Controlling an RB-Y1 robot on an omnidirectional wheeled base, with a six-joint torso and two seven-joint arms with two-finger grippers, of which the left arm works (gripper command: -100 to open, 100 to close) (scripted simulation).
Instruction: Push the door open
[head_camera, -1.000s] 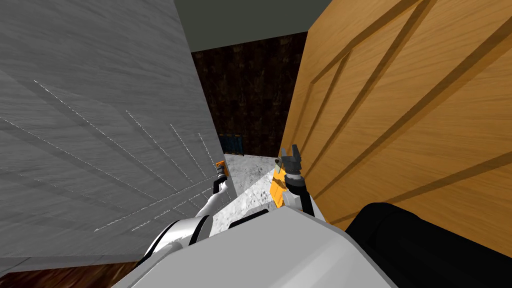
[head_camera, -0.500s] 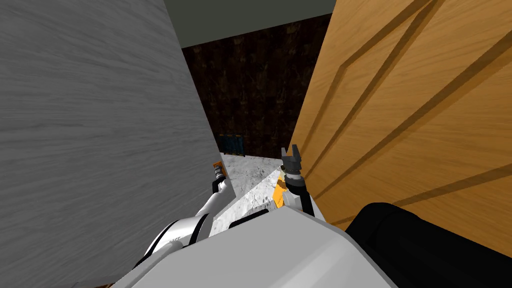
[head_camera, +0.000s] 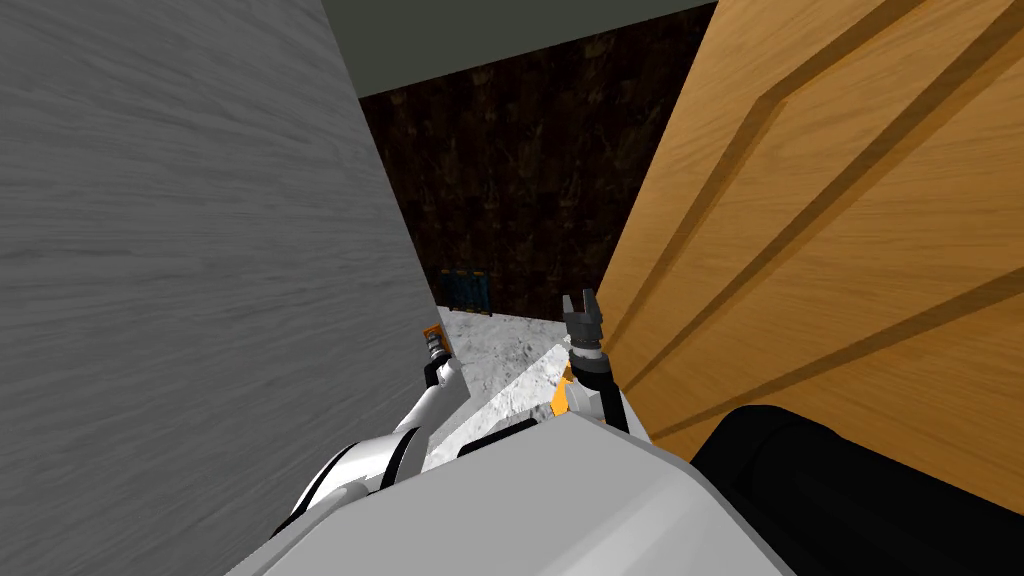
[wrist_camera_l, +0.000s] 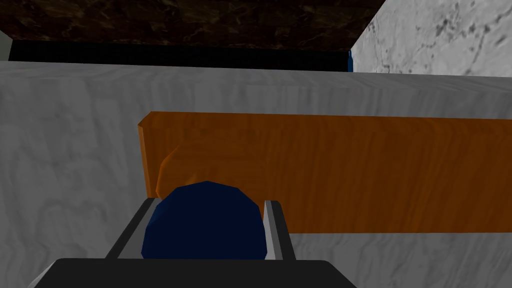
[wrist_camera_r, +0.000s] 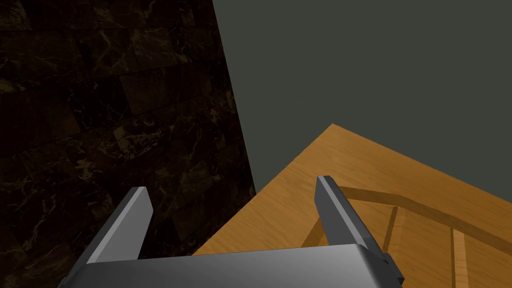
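Now, from the head, the wooden door (head_camera: 820, 250) stands ajar on the right, with the right gripper (head_camera: 582, 303) just beside its near edge and a grey door (head_camera: 180, 250) on the left. At the left wrist, the left gripper (wrist_camera_l: 207, 204) pinches a dark blue rounded thing (wrist_camera_l: 202, 225) in front of a brown wooden strip (wrist_camera_l: 350, 170). At the right wrist, the fingers (wrist_camera_r: 334, 210) stand spread, with the door beside them.

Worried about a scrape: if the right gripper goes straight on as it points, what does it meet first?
Probably the dark wall; the right gripper points just past the edge of the door, though depth is unclear.
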